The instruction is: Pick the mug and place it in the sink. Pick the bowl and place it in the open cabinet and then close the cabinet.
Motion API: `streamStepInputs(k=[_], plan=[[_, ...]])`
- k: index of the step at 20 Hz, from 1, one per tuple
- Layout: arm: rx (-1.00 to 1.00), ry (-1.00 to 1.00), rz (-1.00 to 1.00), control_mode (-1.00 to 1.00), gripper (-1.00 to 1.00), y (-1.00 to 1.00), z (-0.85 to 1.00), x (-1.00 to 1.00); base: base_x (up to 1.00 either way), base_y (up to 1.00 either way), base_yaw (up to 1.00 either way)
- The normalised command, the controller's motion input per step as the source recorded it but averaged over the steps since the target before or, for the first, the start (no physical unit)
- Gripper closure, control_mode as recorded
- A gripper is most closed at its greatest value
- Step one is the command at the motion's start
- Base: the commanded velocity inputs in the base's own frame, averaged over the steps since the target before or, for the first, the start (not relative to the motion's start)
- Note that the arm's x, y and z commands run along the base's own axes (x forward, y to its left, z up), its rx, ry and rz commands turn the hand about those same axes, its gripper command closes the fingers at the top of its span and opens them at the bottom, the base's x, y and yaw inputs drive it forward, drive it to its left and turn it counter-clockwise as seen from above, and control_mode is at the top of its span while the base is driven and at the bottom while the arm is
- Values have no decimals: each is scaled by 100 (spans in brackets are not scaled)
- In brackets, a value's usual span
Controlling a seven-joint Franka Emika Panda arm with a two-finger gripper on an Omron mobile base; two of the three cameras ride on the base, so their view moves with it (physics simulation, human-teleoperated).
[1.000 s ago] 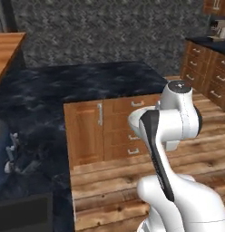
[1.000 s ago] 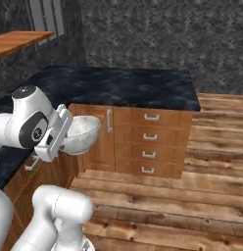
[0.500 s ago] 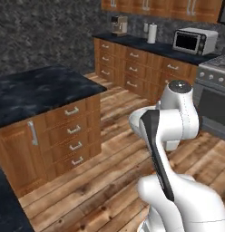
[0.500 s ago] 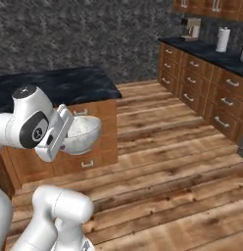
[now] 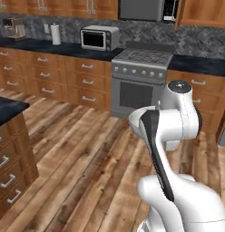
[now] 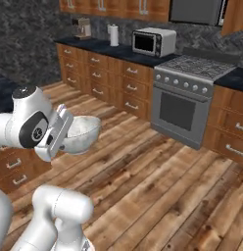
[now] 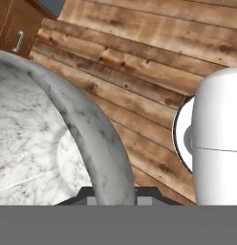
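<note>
The grey-white speckled bowl (image 6: 82,132) hangs in the air over the wooden floor, held by its rim. My gripper (image 6: 63,133) is shut on that rim, in front of my white arm. In the hand view the bowl's thick rim (image 7: 99,143) arcs up from between my gripper (image 7: 113,194) and its marbled inside spreads to the left. A pale edge of the bowl (image 5: 135,118) peeks out behind the arm in the left base view. Wooden wall cabinets (image 5: 64,5) line the top of the far wall; I cannot tell which is open. The mug and the sink are out of view.
A steel stove (image 5: 139,81) stands ahead against the far wall, with a toaster oven (image 5: 100,37), paper towel roll (image 5: 55,34) and coffee machine (image 5: 12,28) on the dark counter to its left. Island drawers (image 5: 7,158) are close at left. Open wooden floor (image 5: 87,154) lies between.
The whole picture has swung from the dark island counter to the stove wall, so the base has turned. The bowl stays in the gripper in the same pose.
</note>
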Motion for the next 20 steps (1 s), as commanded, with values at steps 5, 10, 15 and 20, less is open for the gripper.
streamStepInputs(k=[5, 10, 15, 20], plan=[[0, 0, 0, 100, 100, 0, 0, 0, 48, 2, -70], [0, 0, 0, 100, 100, 0, 0, 0, 58, 13, -41], [0, 0, 0, 100, 100, 0, 0, 0, 70, 0, -14], [0, 0, 0, 100, 100, 0, 0, 0, 100, 0, -22]])
